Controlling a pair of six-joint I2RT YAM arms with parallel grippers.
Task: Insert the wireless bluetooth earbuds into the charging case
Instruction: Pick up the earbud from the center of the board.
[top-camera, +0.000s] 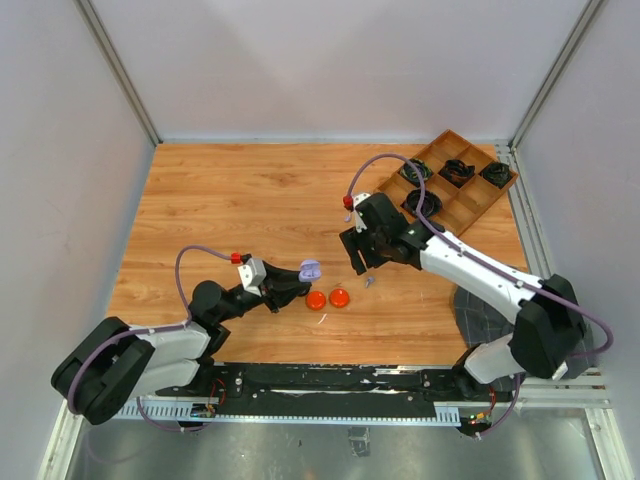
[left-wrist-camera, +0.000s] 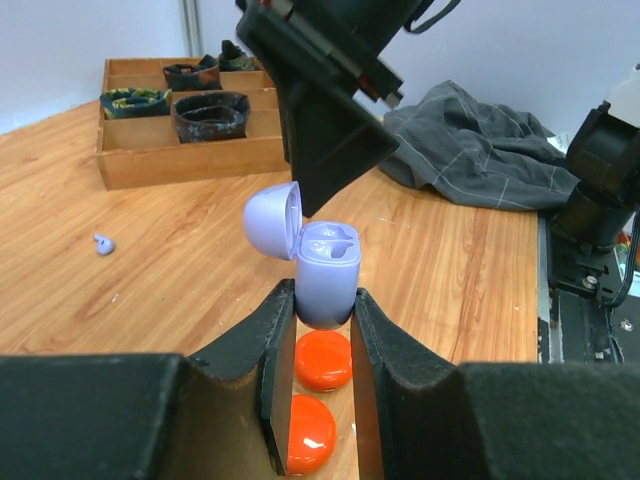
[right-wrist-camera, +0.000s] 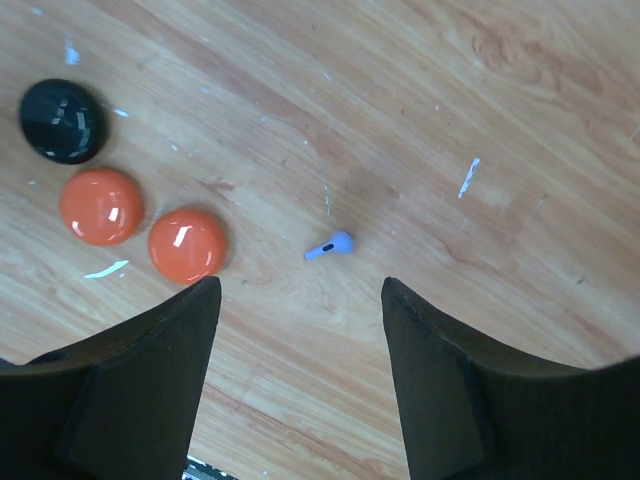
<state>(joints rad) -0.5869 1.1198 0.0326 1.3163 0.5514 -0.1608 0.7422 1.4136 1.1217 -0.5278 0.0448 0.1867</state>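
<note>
My left gripper (top-camera: 298, 278) is shut on a lilac charging case (top-camera: 310, 269), held upright above the table with its lid flipped open. In the left wrist view the case (left-wrist-camera: 327, 277) sits between my fingertips (left-wrist-camera: 325, 305). Two lilac earbuds lie loose on the wood, and only one shows in the left wrist view (left-wrist-camera: 103, 243). My right gripper (top-camera: 362, 262) is open and empty, hovering above the other earbud (right-wrist-camera: 330, 245), which lies just ahead of its fingertip gap (right-wrist-camera: 300, 290). I cannot tell what sits in the case's sockets.
Two orange discs (top-camera: 316, 300) (top-camera: 340, 297) lie below the case, and a black disc (right-wrist-camera: 61, 121) lies beside them. A wooden tray (top-camera: 470, 205) with coiled cables stands at the back right. A grey cloth (top-camera: 480, 315) lies at the right front.
</note>
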